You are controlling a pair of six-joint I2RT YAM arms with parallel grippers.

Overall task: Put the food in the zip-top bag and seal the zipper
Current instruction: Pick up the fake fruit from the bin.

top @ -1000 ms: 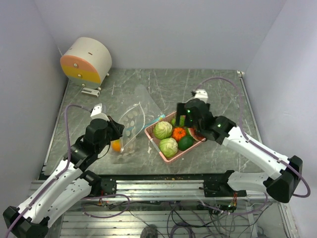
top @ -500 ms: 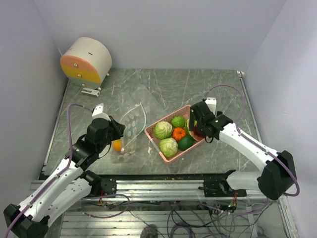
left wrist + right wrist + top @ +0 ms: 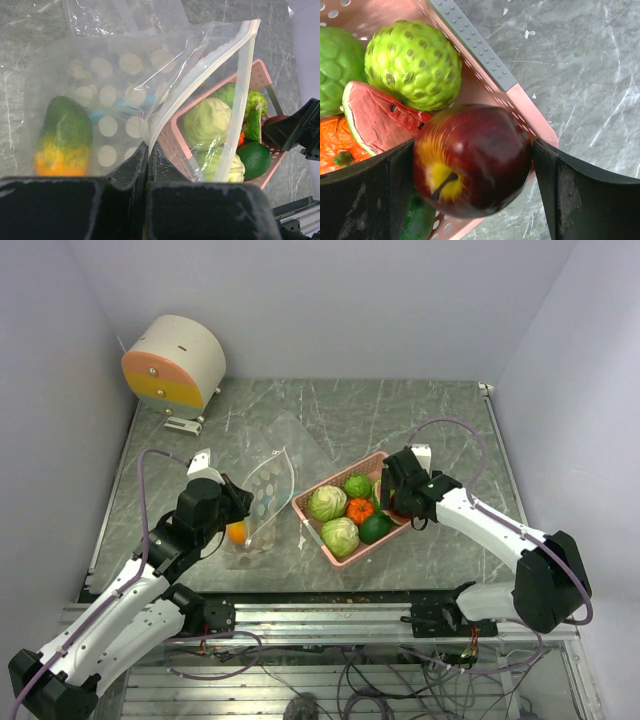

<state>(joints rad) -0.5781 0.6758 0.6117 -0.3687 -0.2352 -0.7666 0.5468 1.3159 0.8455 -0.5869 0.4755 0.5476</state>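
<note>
My left gripper is shut on the mouth edge of the clear zip-top bag, holding it open towards the pink tray. In the left wrist view the fingers pinch the bag's pale zipper strip. A green and orange fruit lies inside the bag. My right gripper is at the tray's right corner, closing around a dark red apple. Two pale cabbages, an orange piece, a dark green fruit and a bumpy green fruit lie in the tray, with a watermelon slice.
A round white and orange device stands at the back left of the marble table. Grey walls close in the left, back and right sides. A metal rail runs along the near edge.
My right gripper has moved from above the tray's far side to its right corner and lowered around the apple. My left gripper and the bag have stayed in place.
</note>
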